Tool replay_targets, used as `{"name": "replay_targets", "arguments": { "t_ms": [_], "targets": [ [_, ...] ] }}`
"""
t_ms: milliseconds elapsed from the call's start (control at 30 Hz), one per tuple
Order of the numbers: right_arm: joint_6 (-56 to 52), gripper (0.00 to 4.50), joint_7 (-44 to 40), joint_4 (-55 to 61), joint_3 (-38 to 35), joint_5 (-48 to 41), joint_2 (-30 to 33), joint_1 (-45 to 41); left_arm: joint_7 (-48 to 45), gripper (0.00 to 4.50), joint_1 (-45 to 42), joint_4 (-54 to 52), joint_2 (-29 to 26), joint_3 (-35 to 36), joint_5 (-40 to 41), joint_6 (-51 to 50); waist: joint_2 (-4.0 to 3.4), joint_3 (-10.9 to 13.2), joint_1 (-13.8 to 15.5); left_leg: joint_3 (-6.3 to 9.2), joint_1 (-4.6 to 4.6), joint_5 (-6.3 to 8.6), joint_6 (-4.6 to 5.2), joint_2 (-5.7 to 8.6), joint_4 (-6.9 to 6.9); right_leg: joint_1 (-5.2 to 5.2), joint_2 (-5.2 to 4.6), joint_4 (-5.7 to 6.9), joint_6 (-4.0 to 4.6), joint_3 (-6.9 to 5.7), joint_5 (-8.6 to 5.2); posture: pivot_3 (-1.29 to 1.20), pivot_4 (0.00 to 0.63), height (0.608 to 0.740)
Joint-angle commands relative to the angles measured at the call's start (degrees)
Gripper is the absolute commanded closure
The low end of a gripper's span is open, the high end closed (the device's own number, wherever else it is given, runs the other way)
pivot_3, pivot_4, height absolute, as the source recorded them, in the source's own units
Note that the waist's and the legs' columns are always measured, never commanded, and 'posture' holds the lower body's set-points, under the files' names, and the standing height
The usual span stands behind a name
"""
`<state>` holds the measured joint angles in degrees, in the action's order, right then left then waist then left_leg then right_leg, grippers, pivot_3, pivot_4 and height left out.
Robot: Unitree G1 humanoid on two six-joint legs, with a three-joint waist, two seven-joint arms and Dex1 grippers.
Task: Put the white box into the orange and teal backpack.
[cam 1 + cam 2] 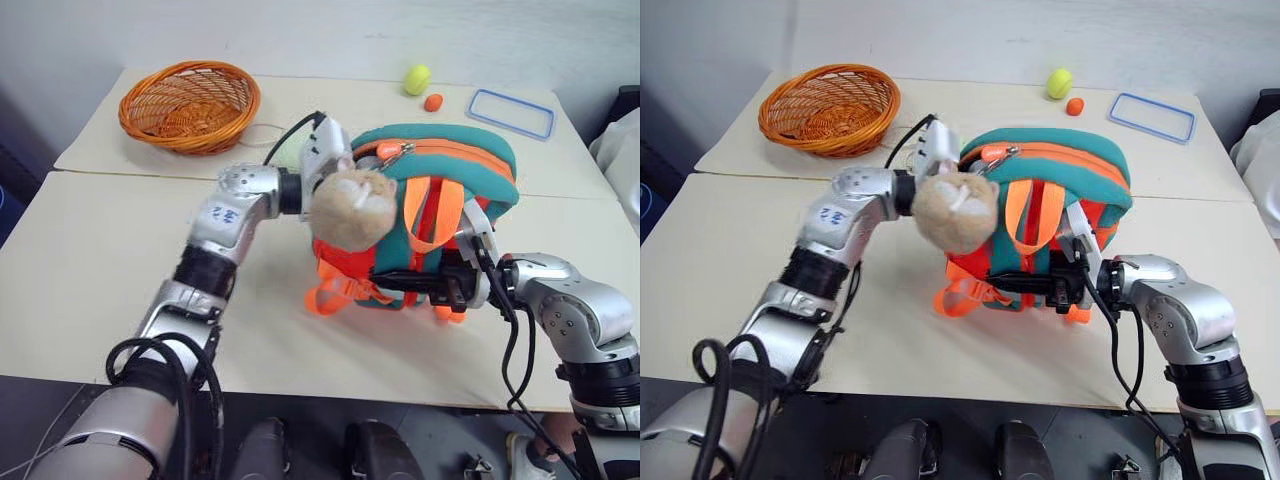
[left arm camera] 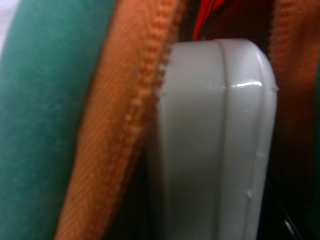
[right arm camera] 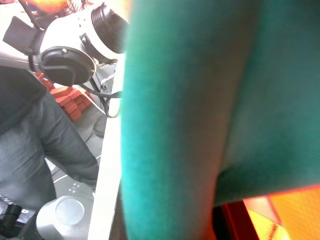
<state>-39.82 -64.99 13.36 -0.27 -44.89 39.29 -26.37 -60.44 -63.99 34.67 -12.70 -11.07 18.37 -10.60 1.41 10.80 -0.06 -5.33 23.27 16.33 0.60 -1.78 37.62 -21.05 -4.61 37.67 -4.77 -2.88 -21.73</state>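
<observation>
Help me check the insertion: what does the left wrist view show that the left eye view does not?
The left wrist view adds the rounded end of the flat white plastic box, sitting between the orange zipper edges of the opening. The left eye view adds the round orange wicker basket, yellow-green ball, small orange ball, blue-rimmed clear lid and tan plush hamster. Shared: the small orange and teal fabric backpack.

The plush hamster [image 1: 352, 208] hangs before the orange and teal backpack [image 1: 450, 160]'s zip mouth, crowding it. The white box [image 2: 215, 140] fills the opening. Bare bench [image 1: 90, 260] lies leftward.
</observation>
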Motion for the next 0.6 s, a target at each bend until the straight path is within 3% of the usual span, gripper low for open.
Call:
{"name": "replay_targets", "arguments": {
  "t_ms": [33, 167, 333, 600],
  "targets": [
    [1.18, 4.5, 0.19, 2.16, 0.81, 0.7, -1.13, 0.33, -3.52, 2.93, -2.86, 2.38, 3.04, 1.92, 0.87, 3.75, 0.0, 0.0, -0.01, 0.0, 0.0, 0.0, 0.0, 0.0, 0.04, 0.0, 0.0, 0.01, 0.0, 0.01, 0.0, 0.0, 0.15, 0.74],
    [1.54, 4.5, 1.84, 2.88, 0.08, 1.08, -2.04, 1.1, -4.92, 1.71, -1.14, 0.43, -0.33, 5.28, 1.42, 2.51, 0.0, 0.0, -0.24, 0.0, 0.02, 0.0, 0.0, -0.01, 0.12, 0.0, -0.02, 0.07, 0.0, 0.05, 0.0, 0.0, 0.15, 0.74],
    [1.5, 4.5, 3.56, 3.62, -0.72, 1.13, -2.46, 2.39, -11.3, 0.4, 1.99, -4.27, -8.6, 9.91, 4.33, 0.72, -0.01, 0.0, -1.13, 0.01, 0.02, -0.03, -0.06, -0.08, 0.07, -0.06, 0.03, 0.21, 0.0, 0.05, 0.0, 0.0, 0.15, 0.74],
    [0.93, 4.5, 6.39, 3.77, -2.88, -0.36, -3.52, 3.79, -24.6, 0.4, 9.44, -14.77, -25.0, 10.83, 6.94, -7.31, -0.02, 0.01, -1.52, 0.05, 0.02, -0.04, -0.07, -0.07, 0.09, 0.0, 0.01, 0.27, 0.0, 0.04, 0.0, 0.0, 0.15, 0.74]
  ]
}}
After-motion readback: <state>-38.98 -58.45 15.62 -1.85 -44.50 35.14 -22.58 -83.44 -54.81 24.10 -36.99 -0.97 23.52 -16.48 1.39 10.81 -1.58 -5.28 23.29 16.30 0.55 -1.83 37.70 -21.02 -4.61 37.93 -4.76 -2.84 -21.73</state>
